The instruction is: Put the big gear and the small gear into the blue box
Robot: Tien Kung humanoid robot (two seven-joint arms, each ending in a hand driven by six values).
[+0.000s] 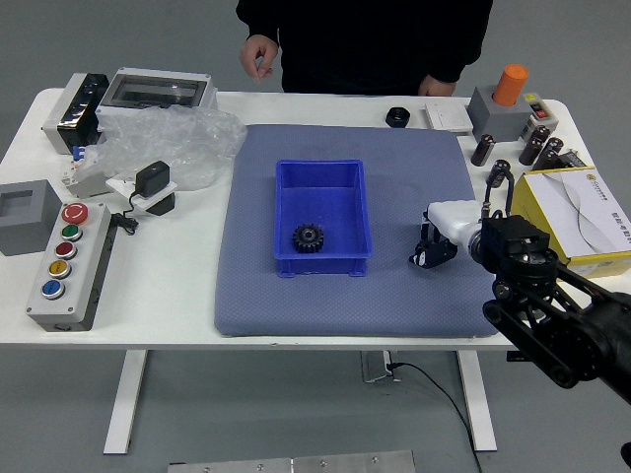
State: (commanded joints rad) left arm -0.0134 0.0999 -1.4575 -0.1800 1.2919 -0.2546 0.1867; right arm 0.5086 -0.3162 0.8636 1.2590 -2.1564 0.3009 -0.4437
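One white table point(163, 296), blue-gray mat point(394, 307), gray flr point(256, 404), person point(365, 39) opp., R hand point(434, 244), can't tell if gripping

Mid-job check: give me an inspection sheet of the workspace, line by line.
Surface: grey-blue mat on white table; spills, nothing seen.
Job's things: one black gear inside the blue box; second gear not identifiable.
Clutter: plastic bag and button panel left; yellow box right.
Hands: right hand low over the mat, right of the blue box; grip unclear. Left hand out of view.
Cables: black cable below the table's near edge.
Surroundings: person at the far side, hands apart from the box.
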